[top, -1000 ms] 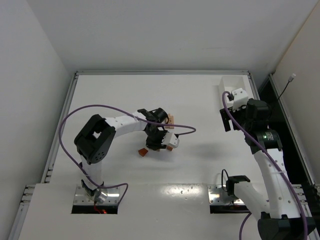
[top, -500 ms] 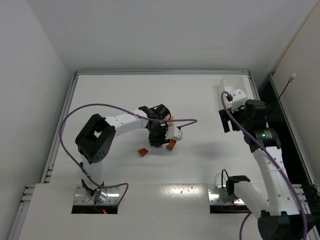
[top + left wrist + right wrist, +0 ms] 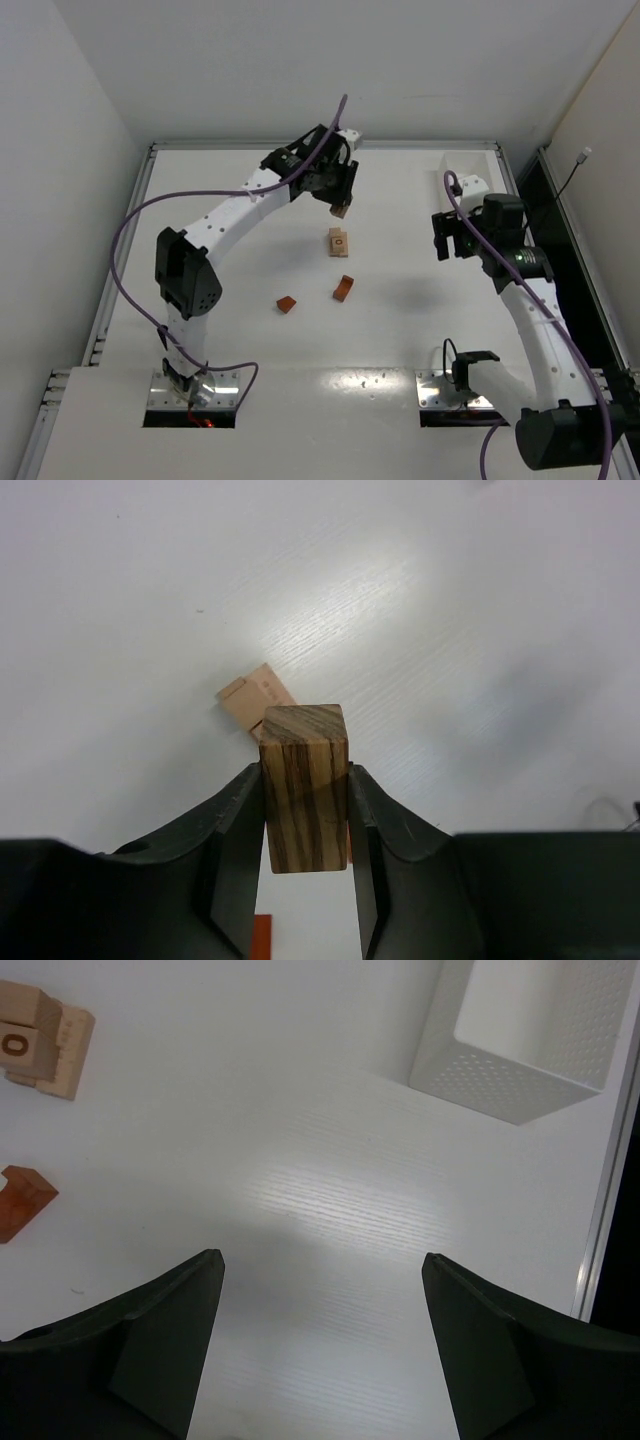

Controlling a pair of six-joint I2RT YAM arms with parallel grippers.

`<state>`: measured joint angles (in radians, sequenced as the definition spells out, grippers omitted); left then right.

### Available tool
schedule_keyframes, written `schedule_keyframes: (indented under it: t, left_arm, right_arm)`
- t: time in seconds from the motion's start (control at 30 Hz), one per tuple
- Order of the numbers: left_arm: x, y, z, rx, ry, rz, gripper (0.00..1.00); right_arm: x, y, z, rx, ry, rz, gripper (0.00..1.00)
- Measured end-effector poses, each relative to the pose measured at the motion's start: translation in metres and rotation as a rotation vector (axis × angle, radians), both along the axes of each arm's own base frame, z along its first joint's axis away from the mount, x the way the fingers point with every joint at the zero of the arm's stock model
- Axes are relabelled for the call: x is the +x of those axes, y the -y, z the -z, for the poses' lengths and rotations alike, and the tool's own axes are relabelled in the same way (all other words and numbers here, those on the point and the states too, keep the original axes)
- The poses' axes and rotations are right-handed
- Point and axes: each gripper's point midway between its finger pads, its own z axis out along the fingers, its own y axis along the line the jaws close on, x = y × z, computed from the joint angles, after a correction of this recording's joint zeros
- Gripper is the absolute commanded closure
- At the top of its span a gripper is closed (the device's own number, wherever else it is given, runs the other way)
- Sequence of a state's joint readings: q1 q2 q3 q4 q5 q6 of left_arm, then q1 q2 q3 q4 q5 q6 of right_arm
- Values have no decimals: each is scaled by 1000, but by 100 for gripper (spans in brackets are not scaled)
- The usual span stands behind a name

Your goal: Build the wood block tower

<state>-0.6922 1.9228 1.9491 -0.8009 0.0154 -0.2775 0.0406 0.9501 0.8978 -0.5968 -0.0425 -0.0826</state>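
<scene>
White tray (image 3: 480, 1085) just beyond right claw (image 3: 320, 1265), spread wide. Left claw (image 3: 305, 785) clamped on striped block (image 3: 303, 810), now raised beyond tan stack (image 3: 338, 241); previously low beside it.

White arm links (image 3: 240, 203), black joints (image 3: 185, 278), purple cables (image 3: 118, 250).

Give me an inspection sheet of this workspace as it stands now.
Surface: white table, some glare.
Job's things: tan stack mid-table; reddish arch piece and small reddish block loose nearer the arms; striped block held aloft.
Clutter: white tray, far right corner.
Grippers: left gripper shut on the striped block; right gripper open, holding nothing.
Cables: purple cables along both arms, off the blocks.
Surroundings: white walls; metal rails round the table; dark gap with a black cable at the right.
</scene>
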Motion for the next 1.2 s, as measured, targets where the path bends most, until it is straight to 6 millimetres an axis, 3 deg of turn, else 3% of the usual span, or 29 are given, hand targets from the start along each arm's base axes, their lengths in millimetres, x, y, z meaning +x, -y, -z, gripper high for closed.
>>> schedule_keyframes:
  t: [0.07, 0.27, 0.37, 0.63, 0.97, 1.2]
  left_arm:
    - [10, -3, 5, -48, -52, -72, 100]
    - [14, -12, 62, -25, -240, -216, 100]
    - [11, -9, 78, -24, -296, -241, 100]
    - [13, -1, 84, -52, -331, -281, 100]
    - [32, -32, 115, 97, -269, -469, 100]
    - [26, -25, 118, 110, -267, -477, 100]
  right_arm:
    - [1, -3, 1, 18, -5, 0, 23]
    - [8, -8, -4, 65, 1, 8, 23]
    - [9, -11, -5, 84, 4, 11, 23]
    - [9, -13, -5, 102, 1, 16, 23]
    - [10, -10, -6, 105, 7, 25, 23]
    - [9, -7, -7, 130, 8, 43, 23]
